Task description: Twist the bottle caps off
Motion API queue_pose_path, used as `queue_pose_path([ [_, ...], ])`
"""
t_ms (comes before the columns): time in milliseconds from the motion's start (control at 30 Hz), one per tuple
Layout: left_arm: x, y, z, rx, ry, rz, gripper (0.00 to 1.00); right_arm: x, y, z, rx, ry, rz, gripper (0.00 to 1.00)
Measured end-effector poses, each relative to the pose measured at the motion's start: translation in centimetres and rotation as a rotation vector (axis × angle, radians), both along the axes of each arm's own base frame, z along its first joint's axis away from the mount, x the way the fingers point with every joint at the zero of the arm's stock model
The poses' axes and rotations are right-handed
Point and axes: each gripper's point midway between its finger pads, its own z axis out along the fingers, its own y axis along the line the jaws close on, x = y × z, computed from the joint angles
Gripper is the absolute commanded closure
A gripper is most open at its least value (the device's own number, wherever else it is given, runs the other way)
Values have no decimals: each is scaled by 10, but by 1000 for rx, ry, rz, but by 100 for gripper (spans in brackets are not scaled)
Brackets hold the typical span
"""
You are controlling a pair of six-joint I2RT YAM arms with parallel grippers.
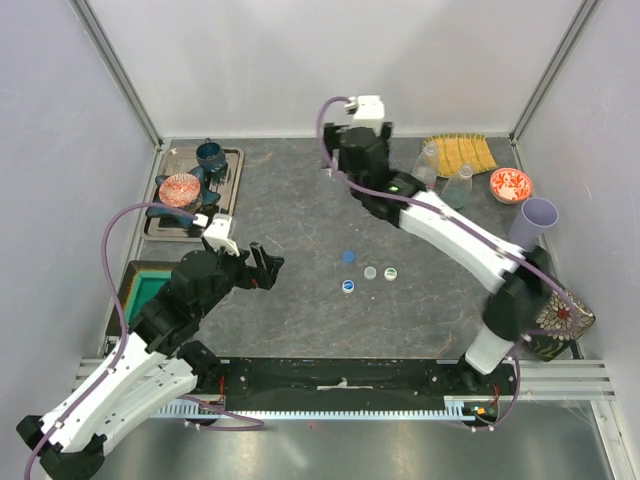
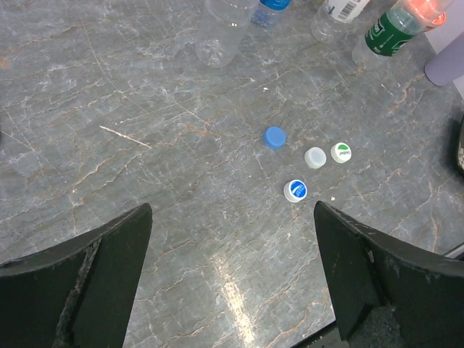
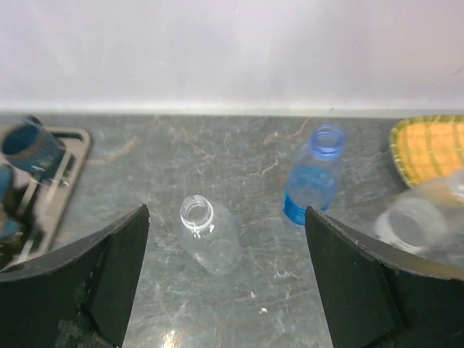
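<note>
Four caps (image 2: 315, 157) lie loose mid-worktop, so I judge unscrewing complete; the plain clear bottle (image 3: 209, 233) and blue-labelled bottle (image 3: 313, 177) stand open-necked near the far edge. Right gripper (image 3: 226, 217) and left gripper (image 2: 232, 210) gape wide, holding nothing

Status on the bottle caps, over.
Left gripper open, empty; right gripper open, empty. Four caps loose on table. Clear bottle, blue-labelled bottle uncapped. No obstruction.

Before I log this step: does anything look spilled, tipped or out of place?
Nothing stands out. The clear bottle and the blue-labelled bottle stand upright and open, no spill shows on the table, and four caps lie loose mid-table.
</note>
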Motion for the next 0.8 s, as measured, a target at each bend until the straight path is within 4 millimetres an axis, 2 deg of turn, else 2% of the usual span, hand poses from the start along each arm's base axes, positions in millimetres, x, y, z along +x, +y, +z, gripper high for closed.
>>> queue_pose_path([
  [67, 1, -1, 0, 5, 6, 0, 1, -27, -19, 45, 60, -64, 1, 5],
  [100, 2, -2, 0, 8, 10, 0, 1, -48, -31, 66, 99, -102, 10, 4],
  [167, 5, -4, -1, 19, 24, 0, 1, -88, -55, 95, 158, -157, 27, 4],
  [233, 10, -7, -2, 36, 46, 3, 1, -131, -79, 111, 217, -200, 59, 3],
  [267, 12, -9, -3, 44, 60, 5, 1, -149, -92, 110, 235, -209, 72, 3],
  [333, 16, -11, -5, 56, 87, 14, 1, -174, -114, 100, 260, -207, 77, 3],
  [400, 18, -13, -13, 69, 131, 25, 0, -191, -130, 70, 255, -167, 74, 3],
  [567, 16, -12, -29, 58, 215, 72, 1, -216, -139, -56, 111, 60, 110, 2],
  [633, 16, -13, -29, 33, 229, 88, 1, -224, -140, -90, 59, 137, 128, 2],
  [700, 16, -13, -28, 4, 244, 108, 0, -229, -139, -106, 41, 183, 146, 2],
  [800, 17, -13, -28, -31, 258, 139, 0, -229, -135, -102, 62, 173, 159, 2],
])
